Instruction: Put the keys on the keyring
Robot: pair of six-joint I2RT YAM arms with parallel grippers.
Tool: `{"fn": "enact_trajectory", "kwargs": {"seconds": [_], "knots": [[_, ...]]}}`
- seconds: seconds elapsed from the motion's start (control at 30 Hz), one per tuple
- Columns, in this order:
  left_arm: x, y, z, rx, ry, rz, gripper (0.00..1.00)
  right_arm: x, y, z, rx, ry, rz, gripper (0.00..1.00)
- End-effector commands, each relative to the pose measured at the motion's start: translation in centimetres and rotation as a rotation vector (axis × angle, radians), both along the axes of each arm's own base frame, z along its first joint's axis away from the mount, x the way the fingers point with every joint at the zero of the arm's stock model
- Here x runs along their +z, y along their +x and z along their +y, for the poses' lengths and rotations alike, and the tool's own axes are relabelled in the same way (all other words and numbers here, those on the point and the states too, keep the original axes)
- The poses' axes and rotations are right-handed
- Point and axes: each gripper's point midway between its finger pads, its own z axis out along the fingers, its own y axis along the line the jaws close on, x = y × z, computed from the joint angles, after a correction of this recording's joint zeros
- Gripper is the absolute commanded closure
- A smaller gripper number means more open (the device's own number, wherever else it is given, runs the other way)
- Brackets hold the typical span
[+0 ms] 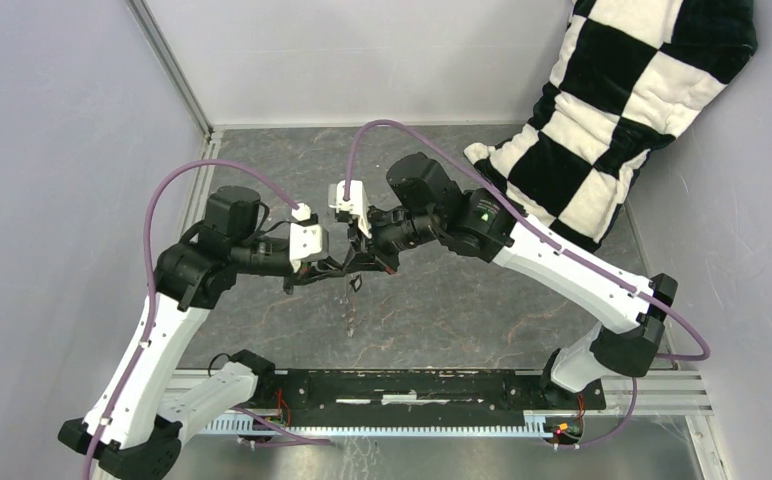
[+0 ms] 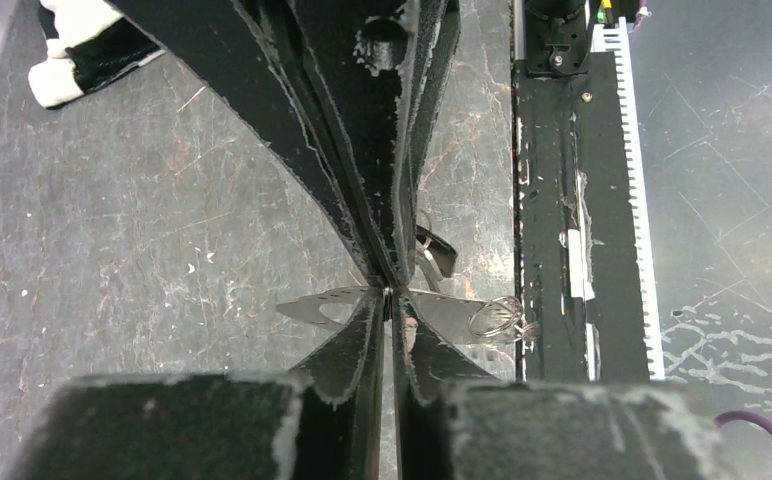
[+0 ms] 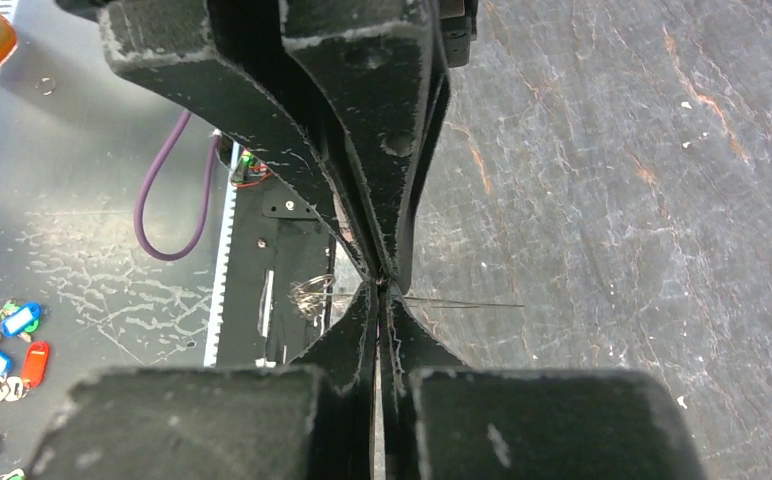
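The keyring is held in mid-air between both grippers, above the middle of the table. It shows as a thin flat grey metal piece (image 2: 327,305) with a small wire loop (image 2: 497,315) at one end. Seen from the right wrist it is edge-on, a fine line (image 3: 462,303). My left gripper (image 2: 390,297) is shut on it from the left. My right gripper (image 3: 382,292) is shut on it at the same spot, tip to tip with the left one. A small black key (image 2: 440,252) hangs beside the right gripper's fingers (image 2: 402,200). From above, the grippers meet at the dangling keyring (image 1: 354,284).
A black-and-white checkered cushion (image 1: 622,110) lies at the back right. The black base rail (image 1: 412,385) runs along the near edge. Several coloured key tags (image 3: 12,350) lie on the grey surface beyond the rail. Grey walls close in the left and back.
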Motion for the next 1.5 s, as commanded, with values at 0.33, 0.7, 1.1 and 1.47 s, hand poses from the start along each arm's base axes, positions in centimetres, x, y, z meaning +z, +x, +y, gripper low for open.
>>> {"fn": "enact_trajectory", "kwargs": {"seconds": [0.33,0.7,1.1,1.47], "knots": [[3.4,0.9,-0.7,0.064,-0.132,-0.066,0.98,4.1,2.2,-2.2,-0.175,0.230,-0.024,0.63],[5.8,0.2,-1.2,0.100,-0.323,-0.095,0.98,6.3,0.9,-4.1,-0.232,0.508,0.132,0.44],[5.8,0.5,-1.0,0.115,-0.326,-0.129,0.98,6.0,0.4,-2.9,-0.180,0.545,0.224,0.67],[6.5,0.1,-0.9,0.106,-0.343,-0.157,0.98,4.3,1.0,-3.1,-0.216,0.497,0.246,1.00]]}}
